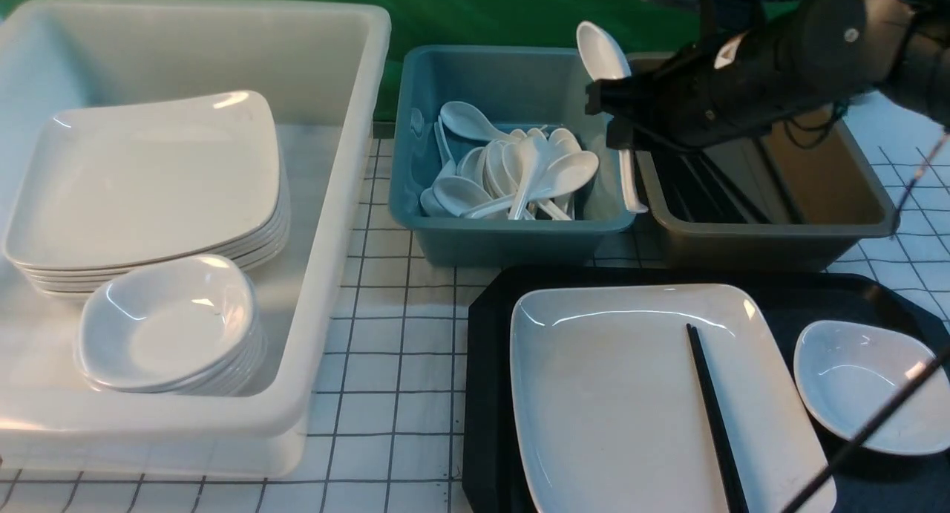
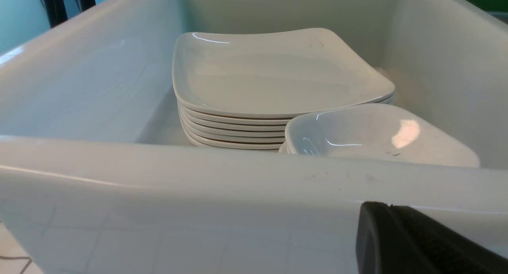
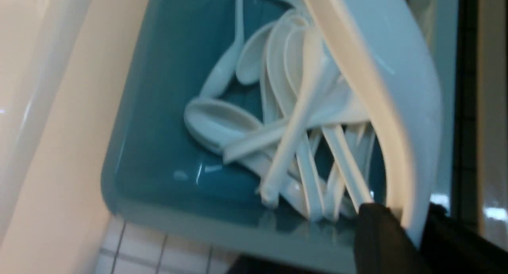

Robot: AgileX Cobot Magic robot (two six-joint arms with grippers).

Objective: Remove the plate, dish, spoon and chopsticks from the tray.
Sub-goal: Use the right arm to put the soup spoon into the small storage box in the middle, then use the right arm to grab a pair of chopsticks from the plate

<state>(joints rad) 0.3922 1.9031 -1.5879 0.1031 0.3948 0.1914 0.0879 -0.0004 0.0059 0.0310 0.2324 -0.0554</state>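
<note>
Right gripper (image 1: 613,116) clamps a short white soup spoon (image 1: 603,53) by its handle, long axis near upright (bowl uppermost), above the right wall of a teal plastic tub (image 1: 505,242); the tub's interior lies leftward.

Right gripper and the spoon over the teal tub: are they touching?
Touching. The right wrist view shows the spoon pinched between the black fingers of the right gripper, above the teal tub.

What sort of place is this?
Probably a staged canteen dish-return station: a white tub holding stacked plates, a teal tub of soup spoons, and a tray awaiting clearing, before a green backdrop.
</note>
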